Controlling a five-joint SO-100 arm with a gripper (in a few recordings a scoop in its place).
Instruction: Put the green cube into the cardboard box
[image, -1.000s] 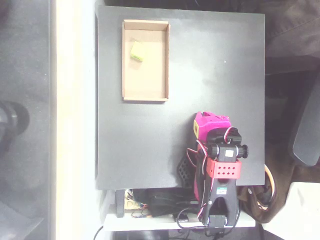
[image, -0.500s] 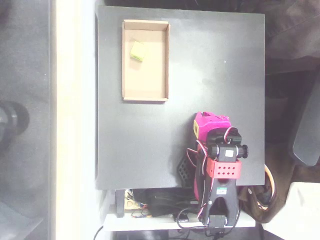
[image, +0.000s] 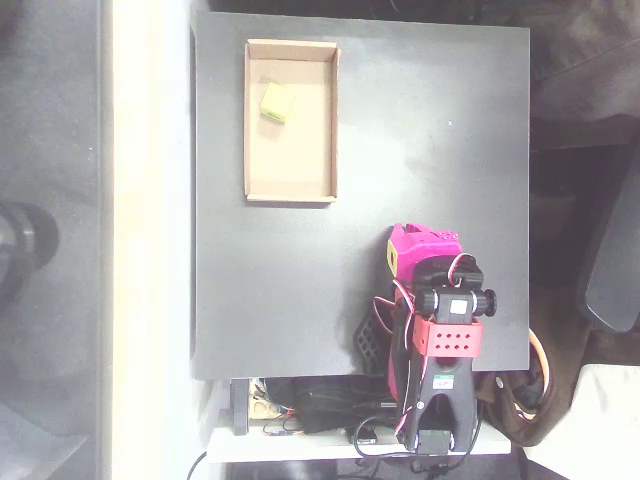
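In the overhead view, a square matte black counter takes up the middle of the picture. A shallow rectangular tan cardboard box with low walls and no lid lies on the counter near its upper left corner, its long side running up and down the picture. The small lime yellow-green cube with plain matte faces rests on the floor of the cardboard box, in the upper half of the tray and nearer the left wall than the right. It sits a little askew to the walls, and appears to stand clear of them all. The rest of the box floor is bare cardboard.

The magenta and black robot arm is folded up at the lower right part of the counter, well apart from the cardboard box. Its red perforated bracket and black motor housings stack over the base, which hangs past the counter's lower edge among a tangle of cables. The magenta end effector points toward the top of the picture, with a yellow-green patch on its left side. It is seen from above and tucked under the arm's upper parts, so it cannot be told whether its fingers are spread or pressed together; nothing shows between them.

A pale strip runs down the left side beside the counter, and a dark chair part shows at the right edge.
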